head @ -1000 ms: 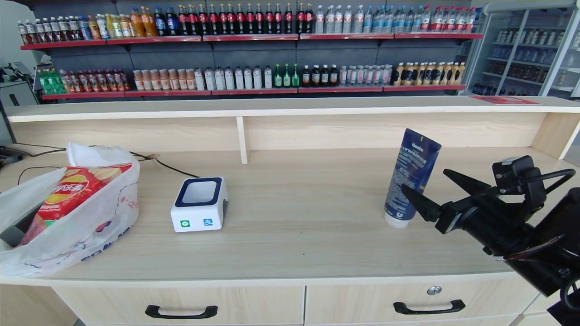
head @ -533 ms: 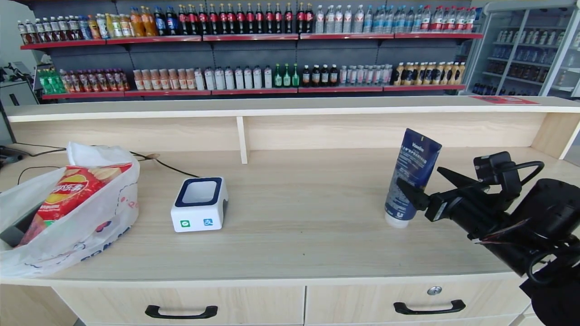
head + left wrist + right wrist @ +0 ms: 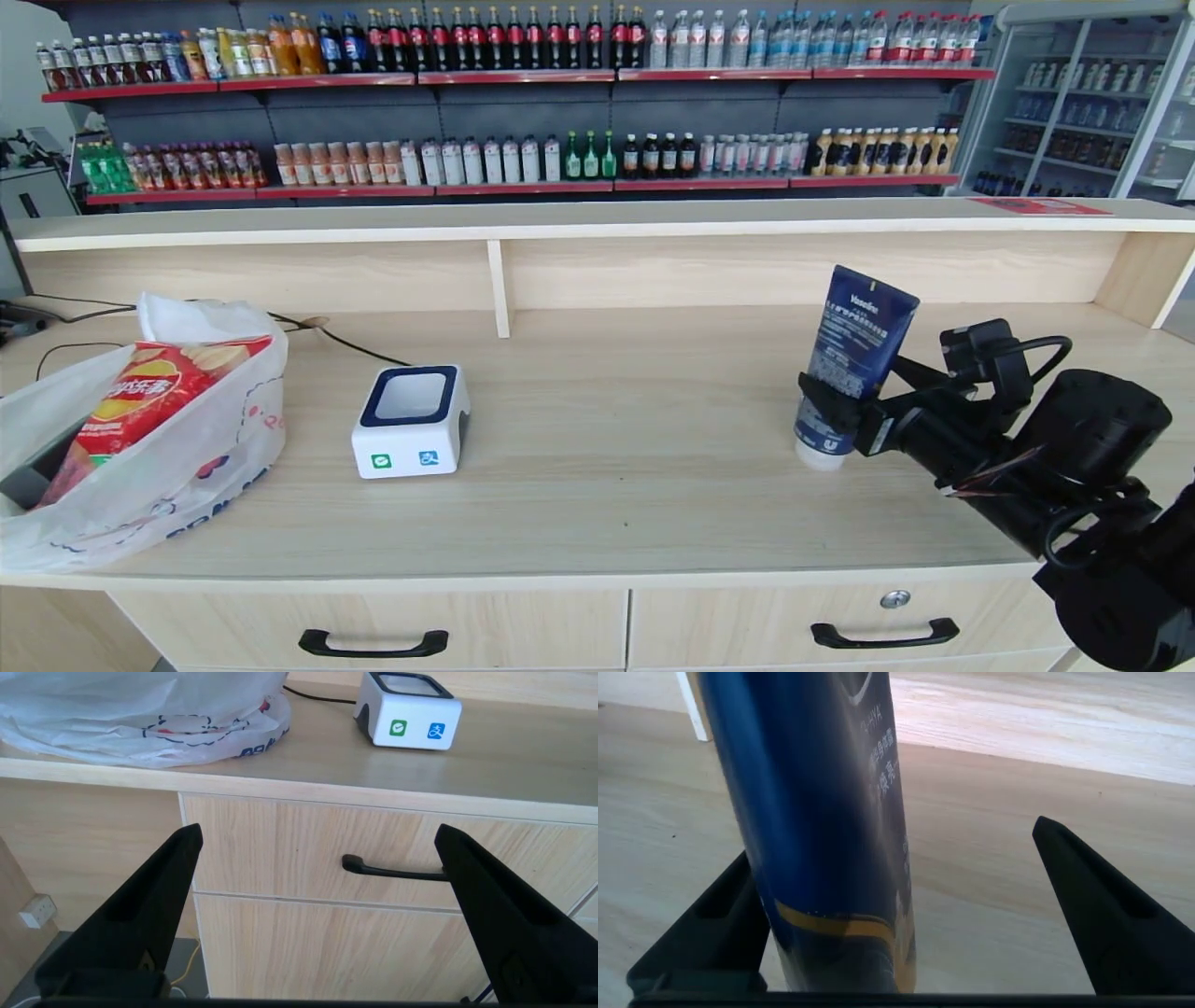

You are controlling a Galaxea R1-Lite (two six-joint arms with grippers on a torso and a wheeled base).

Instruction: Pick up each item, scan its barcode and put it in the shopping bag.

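Chips (image 3: 140,397) are in the shopping bag (image 3: 201,471), left. Right pincer (image 3: 851,385) is wide open around the lotion tube (image 3: 857,345), gripping nothing. The tube is not yet scanned or bagged.

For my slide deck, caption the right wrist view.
Open right tool flanks the standing blue tube on the wooden counter.

Below the right tool (image 3: 851,378), the wooden surface (image 3: 607,504) carries a drawer (image 3: 747,616) with a black handle (image 3: 884,635). Far beyond the tool stand bottle shelves (image 3: 523,177), with a glass-door fridge (image 3: 1083,103) to their right.
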